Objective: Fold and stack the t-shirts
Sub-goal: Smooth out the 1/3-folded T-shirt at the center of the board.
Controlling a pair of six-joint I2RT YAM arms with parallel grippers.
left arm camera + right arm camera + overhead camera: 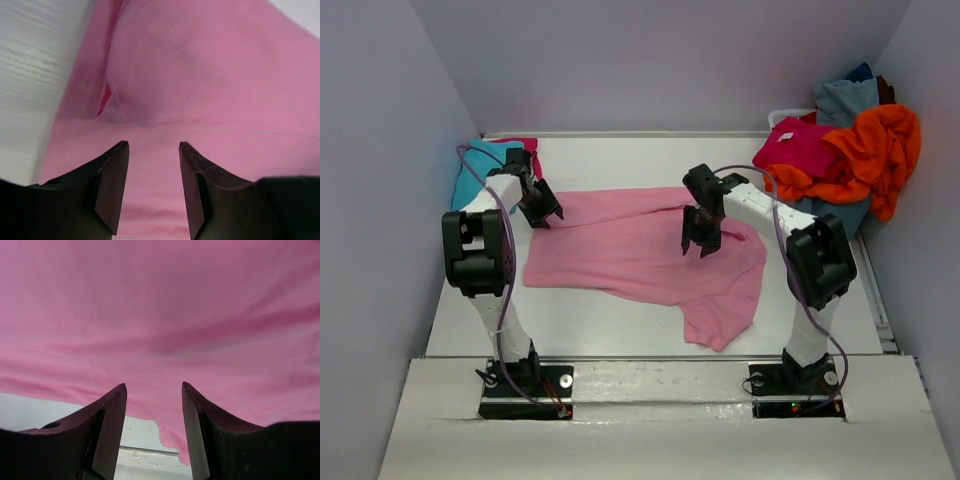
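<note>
The light pink t-shirt (640,255) lies spread across the middle of the table, with a sleeve trailing toward the front right. My left gripper (542,213) hovers over its back left edge, open; in the left wrist view (152,145) only pink cloth (200,75) with a seam fold shows between the fingers. My right gripper (701,243) hangs open above the shirt's middle right. In the right wrist view (153,386) the pink cloth (160,315) fills the frame, and its near hem and bare table show between the jaws. Neither gripper holds anything.
A pile of shirts sits at the back right: magenta (800,145), orange (880,150), grey-blue (845,100). A turquoise shirt (472,180) with a magenta one (525,146) under it lies at the back left. Walls enclose the white table (600,320).
</note>
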